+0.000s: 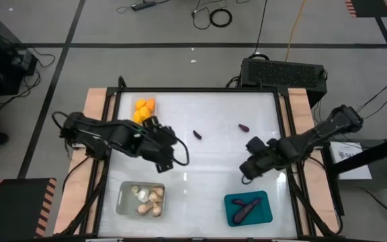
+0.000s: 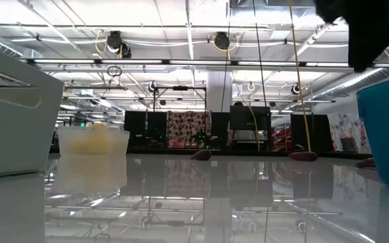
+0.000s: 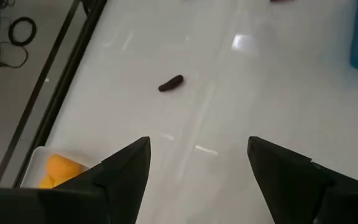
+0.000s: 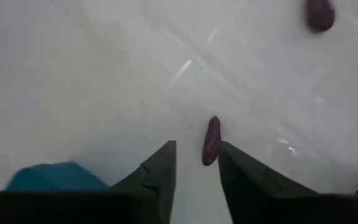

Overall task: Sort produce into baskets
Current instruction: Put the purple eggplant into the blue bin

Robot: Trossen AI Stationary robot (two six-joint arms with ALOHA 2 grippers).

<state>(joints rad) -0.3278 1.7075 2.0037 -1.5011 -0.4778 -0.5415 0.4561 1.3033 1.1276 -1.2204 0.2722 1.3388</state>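
While the left arm reaches in from the left table edge, its left gripper (image 1: 168, 156) sits over the white tabletop (image 1: 213, 154) just in front of the small clear rectangular tray (image 1: 144, 109) at the far-left corner, fingers spread wide with nothing between them. That tray holds the orange-yellow rounded fruits (image 1: 144, 107); in the left wrist view one fruit shows in the tray corner just beside the left finger (image 3: 120, 177).

Right gripper (image 1: 247, 172) sits above the right half of the table, just behind the teal shallow rectangular tray (image 1: 265, 216). In the right wrist view its fingers (image 4: 160, 171) stand narrowly apart, and a small dark purple eggplant piece (image 4: 211, 140) shows in the gap just ahead of the tips; cannot tell whether the pads touch it.

Teal tray, near-right: holds long dark purple eggplants (image 1: 244, 209), two pieces as far as can be told.

Translucent greyish rectangular tray (image 1: 125, 199), near-left: holds the pale beige knobbly bulbs (image 1: 147, 199) in a cluster.

Loose on the table: one tiny dark purple eggplant (image 1: 197, 134) near the middle at the far side, another (image 1: 244, 127) to its right. They lie well apart from each other and from all trays.
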